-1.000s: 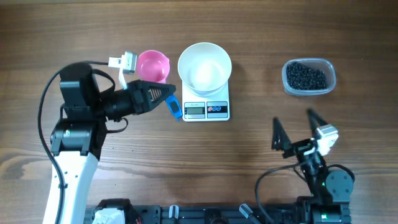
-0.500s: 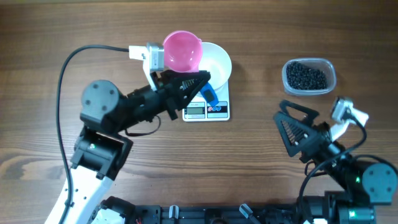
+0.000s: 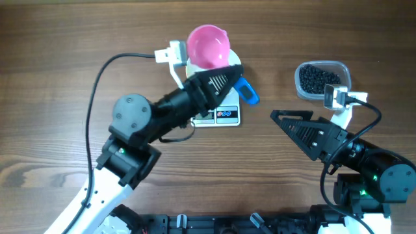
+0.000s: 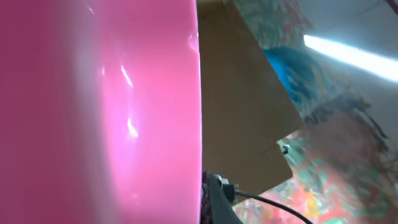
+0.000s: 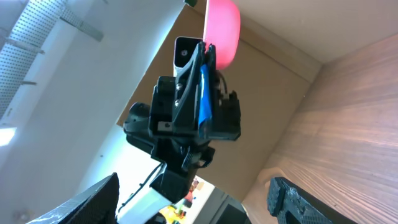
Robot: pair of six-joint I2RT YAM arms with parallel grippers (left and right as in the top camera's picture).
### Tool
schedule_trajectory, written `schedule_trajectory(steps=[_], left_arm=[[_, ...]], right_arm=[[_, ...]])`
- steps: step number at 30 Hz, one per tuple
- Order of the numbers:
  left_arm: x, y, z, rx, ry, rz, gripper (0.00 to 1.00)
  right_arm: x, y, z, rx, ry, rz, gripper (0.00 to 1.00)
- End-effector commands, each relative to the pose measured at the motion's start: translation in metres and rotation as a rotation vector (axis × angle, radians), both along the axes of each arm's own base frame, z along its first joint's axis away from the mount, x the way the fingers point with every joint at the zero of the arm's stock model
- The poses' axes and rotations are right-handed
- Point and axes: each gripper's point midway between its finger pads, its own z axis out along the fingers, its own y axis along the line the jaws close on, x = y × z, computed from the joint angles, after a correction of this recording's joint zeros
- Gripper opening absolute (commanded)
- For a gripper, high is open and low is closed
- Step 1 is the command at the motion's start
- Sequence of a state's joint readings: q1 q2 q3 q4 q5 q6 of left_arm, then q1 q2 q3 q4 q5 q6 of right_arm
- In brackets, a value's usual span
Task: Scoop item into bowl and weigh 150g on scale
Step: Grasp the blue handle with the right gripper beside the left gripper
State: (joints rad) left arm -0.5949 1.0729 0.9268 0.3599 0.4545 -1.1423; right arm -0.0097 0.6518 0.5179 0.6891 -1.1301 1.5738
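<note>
No scooping seems done: beans (image 3: 318, 79) fill the tub (image 3: 345, 69) toward the desk's far right corner, left gripper (image 3: 229, 83) clamps the empty-looking scoop (image 3: 208, 45) above the bowl (image 3: 235, 62) on the scale (image 3: 227, 117), right gripper (image 3: 281, 121) gapes empty.

Overhead: bowl (image 3: 235, 65) mostly hidden under pink scoop (image 3: 208, 47); scale (image 3: 229, 116) display largely covered by left arm (image 3: 169, 107). Left wrist: pink scoop close, blurred, cropped.

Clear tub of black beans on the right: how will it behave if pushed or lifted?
The clear tub looks thin-walled, so it may flex when squeezed. It's wide and loaded with black beans, so a push probably slides it rather than tips it. No lid shows; tilting would likely spill rolling beans.
</note>
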Motion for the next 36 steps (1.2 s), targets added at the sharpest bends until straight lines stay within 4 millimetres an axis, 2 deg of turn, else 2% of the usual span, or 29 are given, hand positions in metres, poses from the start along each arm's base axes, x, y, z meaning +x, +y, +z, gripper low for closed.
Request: schedule_trajectory(steps=[1, 5, 11, 13, 16, 19, 25, 26, 30, 36], left_arm=[[-0.006, -0.015, 0.001, -0.02, 0.03, -0.017, 0.04], [-0.01, -0.033, -0.006, -0.023, 0.059, 0.024, 0.04], [-0.005, -0.053, -0.023, -0.014, 0.106, 0.104, 0.04], [-0.004, -0.053, -0.022, -0.022, 0.1, 0.104, 0.04], [-0.006, -0.053, -0.013, -0.024, 0.034, 0.112, 0.04], [-0.007, -0.054, -0.013, -0.022, 0.033, 0.103, 0.04], [-0.014, -0.058, -0.012, -0.022, 0.031, 0.078, 0.04], [-0.014, -0.058, -0.012, -0.023, 0.03, 0.078, 0.04], [-0.014, -0.058, -0.011, -0.027, 0.028, 0.08, 0.04], [-0.01, -0.06, -0.013, -0.028, 0.029, 0.089, 0.04]], right_arm=[[-0.003, 0.001, 0.006, -0.003, -0.023, 0.004, 0.79], [0.002, -0.002, 0.009, 0.019, -0.015, -0.023, 0.77], [0.009, -0.007, 0.013, 0.069, 0.027, -0.06, 0.68], [0.013, -0.009, 0.016, 0.088, 0.032, -0.082, 0.67], [0.017, -0.013, 0.018, 0.119, 0.054, -0.106, 0.57], [0.02, -0.014, 0.018, 0.131, 0.072, -0.112, 0.51], [0.036, -0.014, 0.007, 0.133, 0.142, -0.111, 0.53], [0.038, -0.014, 0.005, 0.132, 0.148, -0.109, 0.57], [0.035, -0.013, 0.009, 0.134, 0.124, -0.104, 0.58], [0.03, -0.009, 0.006, 0.125, 0.16, -0.056, 0.55]])
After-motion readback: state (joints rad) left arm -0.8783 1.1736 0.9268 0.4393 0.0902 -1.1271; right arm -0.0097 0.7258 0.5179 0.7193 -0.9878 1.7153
